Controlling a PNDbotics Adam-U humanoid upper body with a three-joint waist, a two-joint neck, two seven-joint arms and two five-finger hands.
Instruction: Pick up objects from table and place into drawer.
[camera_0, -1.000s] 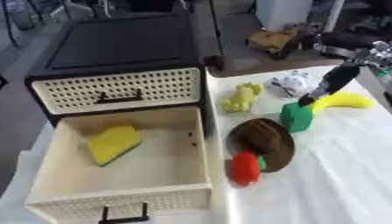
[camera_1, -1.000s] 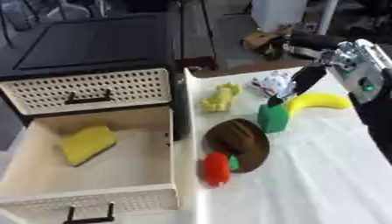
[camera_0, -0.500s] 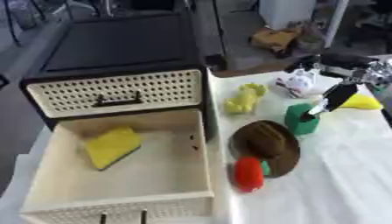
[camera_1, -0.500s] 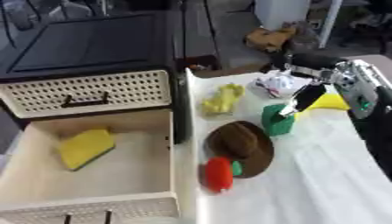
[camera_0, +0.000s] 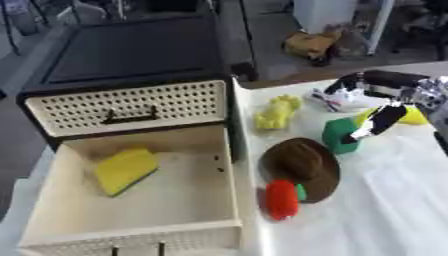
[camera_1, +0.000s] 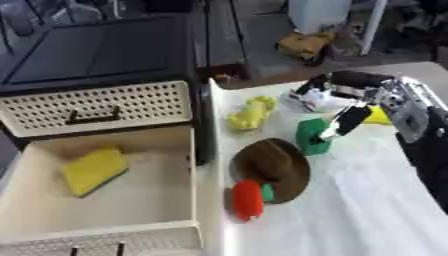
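The green block (camera_1: 311, 136) stands on the bench (camera_1: 367, 200) beside the brown hat (camera_1: 273, 166), the right hand (camera_1: 350, 118) over it with fingers (camera_1: 337, 131) spread, touching but not clamped. This looks like the reach-to-grasp step; next the fingers must close round the block and carry it to the open drawer (camera_0: 52, 200), where a yellow sponge (camera_0: 124, 169) already lies.

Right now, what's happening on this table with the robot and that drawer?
The robot's right hand has reached in from the right and hangs over the green block, fingers pointing left at it; no grasp shows yet. The lower drawer of the black cabinet stands open with a yellow sponge inside. On the white table wait a yellow toy, a brown hat-shaped thing, a red piece, a white item and a yellow banana-like piece.
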